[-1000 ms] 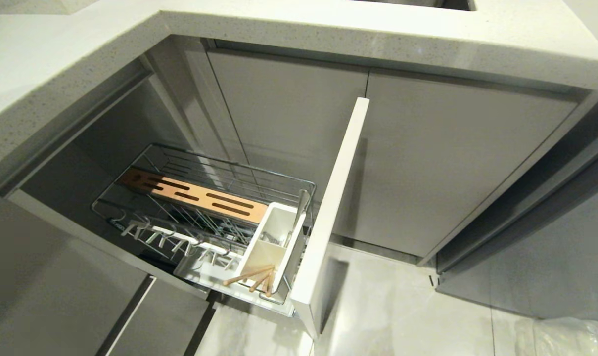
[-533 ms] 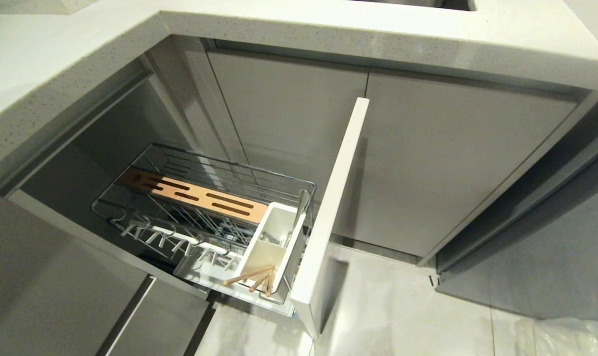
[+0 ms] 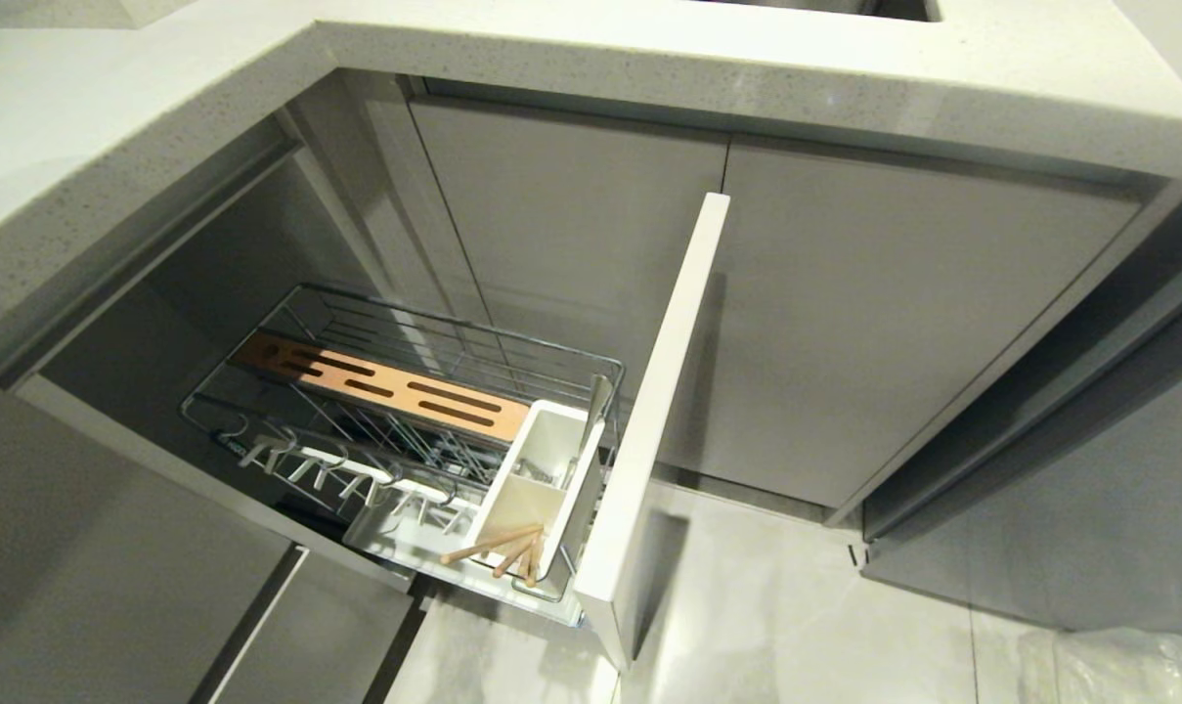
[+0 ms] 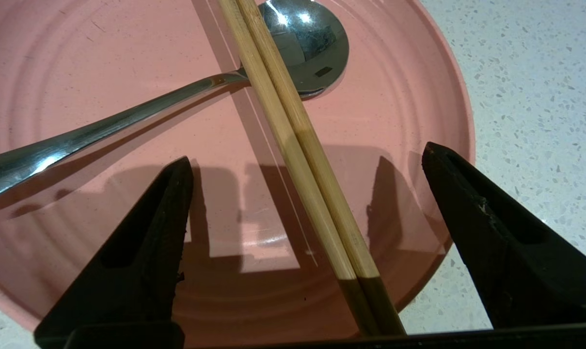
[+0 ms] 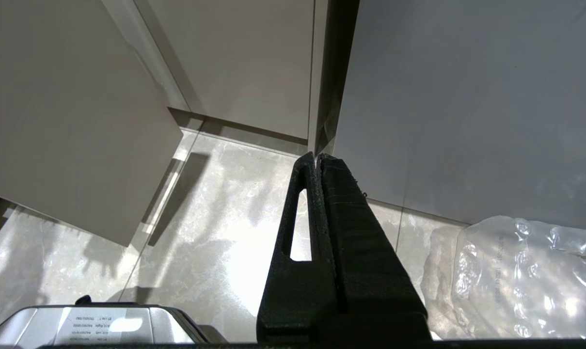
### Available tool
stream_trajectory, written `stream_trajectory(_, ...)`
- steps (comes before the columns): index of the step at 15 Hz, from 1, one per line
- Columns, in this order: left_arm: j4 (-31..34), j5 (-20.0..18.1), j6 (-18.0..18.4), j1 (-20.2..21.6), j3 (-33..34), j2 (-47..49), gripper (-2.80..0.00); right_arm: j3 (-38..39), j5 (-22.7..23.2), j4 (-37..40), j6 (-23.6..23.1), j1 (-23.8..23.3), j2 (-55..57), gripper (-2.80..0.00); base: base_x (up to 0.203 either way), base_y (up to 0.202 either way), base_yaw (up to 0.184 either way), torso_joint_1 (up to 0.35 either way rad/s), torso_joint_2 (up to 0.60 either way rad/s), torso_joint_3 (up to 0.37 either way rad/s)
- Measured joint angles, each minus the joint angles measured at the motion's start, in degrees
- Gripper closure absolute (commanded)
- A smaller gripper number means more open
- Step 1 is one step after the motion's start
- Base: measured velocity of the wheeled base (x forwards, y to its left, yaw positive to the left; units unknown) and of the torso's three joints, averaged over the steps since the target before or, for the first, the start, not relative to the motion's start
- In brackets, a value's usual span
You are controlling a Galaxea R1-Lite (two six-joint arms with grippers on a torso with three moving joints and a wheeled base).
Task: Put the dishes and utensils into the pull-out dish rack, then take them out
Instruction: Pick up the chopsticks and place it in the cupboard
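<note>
The left gripper hangs over a pink plate that sits on the speckled countertop; its two black fingers stand wide apart and grip nothing. Between them, untouched by either, runs a pair of wooden chopsticks, lying side by side across the plate with the dark-tipped ends toward the wrist and their far ends crossing over a metal spoon, whose bowl rests near the plate's far rim and whose handle slants off toward the plate's other side. With the fingers spread on either side of the pair like this, my reading is that the gripper is set to close across both sticks at once, so they come up together rather than one at a time. In the head view the pull-out dish rack is drawn fully out of the cabinet, its pale front panel standing clear, which leaves the white utensil caddy at the rack's front corner open from above. Some wooden sticks already lean out of the caddy's near compartment. The cream bowl is in no view. The right gripper hangs parked over the floor tiles beside a sheet of bubble wrap, its fingers pressed together on nothing.
</note>
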Motion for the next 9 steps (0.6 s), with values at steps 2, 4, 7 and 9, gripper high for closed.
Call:
stream_trajectory(2, -0.04, 0.11, 0.00, 0.02, -0.01, 0.36, -2.80, 0.00, 0.00, 0.00, -0.02, 0.00, 0.01, 0.00, 0.000, 0.000, 0.000, 0.000, 0.00, 0.000)
stream_trajectory(4, -0.06, 0.10, 0.02, 0.02, -0.06, 0.64, -2.80, 0.00, 0.00, 0.00, -0.02, 0.00, 0.02, 0.00, 0.000, 0.000, 0.000, 0.000, 0.00, 0.000)
stream_trajectory(7, -0.06, 0.14, -0.07, 0.02, -0.23, 0.97, -2.80, 0.00, 0.00, 0.00, 0.00, 0.00, 0.02, 0.00, 0.000, 0.000, 0.000, 0.000, 0.00, 0.000)
stream_trajectory(9, 0.02, 0.12, -0.11, 0.02, -0.27, 1.08, 0.00, 0.00, 0.00, 0.00, 0.00, 0.00, 0.00, 0.00, 0.000, 0.000, 0.000, 0.000, 0.00, 0.000)
